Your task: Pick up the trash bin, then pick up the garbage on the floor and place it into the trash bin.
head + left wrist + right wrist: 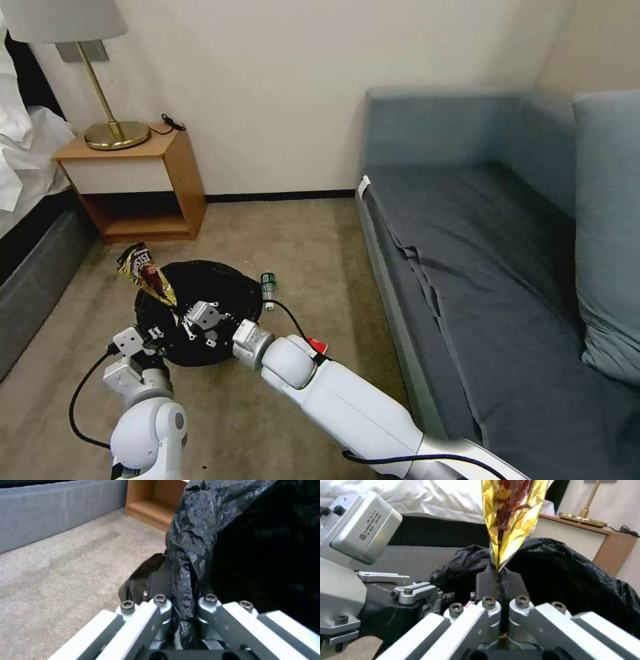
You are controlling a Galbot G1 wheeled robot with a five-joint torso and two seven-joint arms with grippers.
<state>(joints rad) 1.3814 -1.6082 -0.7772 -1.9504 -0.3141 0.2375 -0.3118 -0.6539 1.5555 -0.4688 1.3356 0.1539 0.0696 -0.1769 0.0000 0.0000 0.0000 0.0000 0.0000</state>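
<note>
Already the left gripper [181,627] is clamped on the black-bag-lined round trash bin [220,283]; the right gripper [500,580] pinches the long gold-brown snack wrapper [510,517] above it, not yet dropped. Far right of the bin, the small clear green-label bottle [268,288] lies on the carpet.

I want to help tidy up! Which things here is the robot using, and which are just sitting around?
Part of the job:
trash bin, pinched at its bag rim by the left claw
gold snack wrapper, pinched in the right claw

Just sitting around:
small bottle on the carpet
lamp
nightstand
sofa

Partly legible text on the snack wrapper.
</note>
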